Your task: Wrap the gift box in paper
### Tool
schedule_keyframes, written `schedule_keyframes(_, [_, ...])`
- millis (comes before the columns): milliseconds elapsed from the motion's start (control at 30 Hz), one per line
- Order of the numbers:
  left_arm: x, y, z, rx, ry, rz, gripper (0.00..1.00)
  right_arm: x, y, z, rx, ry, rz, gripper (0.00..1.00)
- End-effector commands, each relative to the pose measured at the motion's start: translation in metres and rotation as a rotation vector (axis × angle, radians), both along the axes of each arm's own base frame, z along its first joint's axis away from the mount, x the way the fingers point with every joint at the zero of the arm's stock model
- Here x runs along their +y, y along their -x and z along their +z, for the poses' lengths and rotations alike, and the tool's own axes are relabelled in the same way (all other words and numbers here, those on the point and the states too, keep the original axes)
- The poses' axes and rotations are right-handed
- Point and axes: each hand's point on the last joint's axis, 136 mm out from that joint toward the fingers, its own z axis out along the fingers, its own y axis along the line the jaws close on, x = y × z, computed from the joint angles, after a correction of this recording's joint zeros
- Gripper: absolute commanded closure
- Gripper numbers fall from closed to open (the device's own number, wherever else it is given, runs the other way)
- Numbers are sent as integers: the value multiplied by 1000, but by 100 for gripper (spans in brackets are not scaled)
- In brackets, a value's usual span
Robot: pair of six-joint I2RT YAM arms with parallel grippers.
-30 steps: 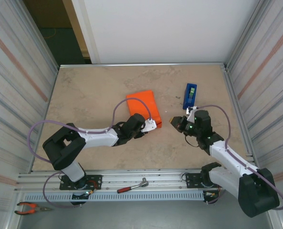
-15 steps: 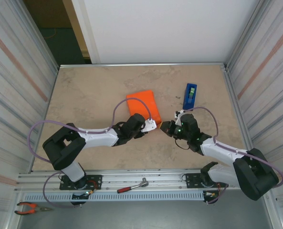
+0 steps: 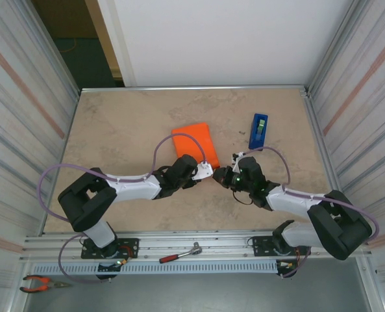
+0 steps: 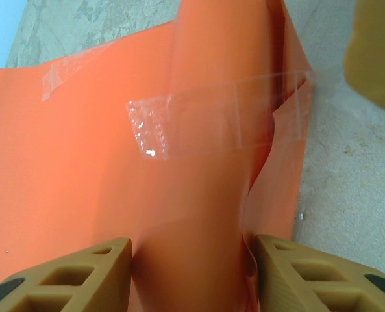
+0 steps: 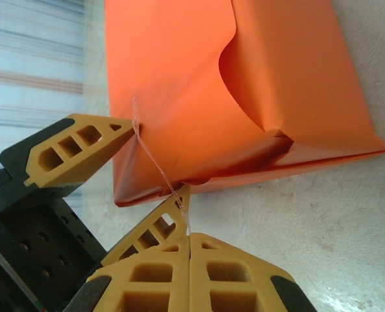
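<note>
Left wrist: left jaws half-open, seemingly clamping the gift box; right jaws pressed shut.

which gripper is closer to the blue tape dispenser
Right. The right gripper sits shut, left of the tape dispenser and nearer the arm bases; the left gripper is farther left, clamped on the gift box.

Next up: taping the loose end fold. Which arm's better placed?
Right, likely. The right gripper is shut on the tape strip beside the gift box's loose end fold; the left gripper clamps that end, steadying it.
</note>
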Motion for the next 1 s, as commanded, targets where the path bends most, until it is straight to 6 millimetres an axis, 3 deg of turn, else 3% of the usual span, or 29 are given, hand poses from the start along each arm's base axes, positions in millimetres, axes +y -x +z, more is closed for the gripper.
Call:
schedule_keyframes(0, [5,17,-26,86,-47,-23,50,9,-8,12,-30,-30,-11,100])
schedule_keyframes(967, [4,18,-27,88,-46,-25,51,20,-15,-7,16,-32,-9,100])
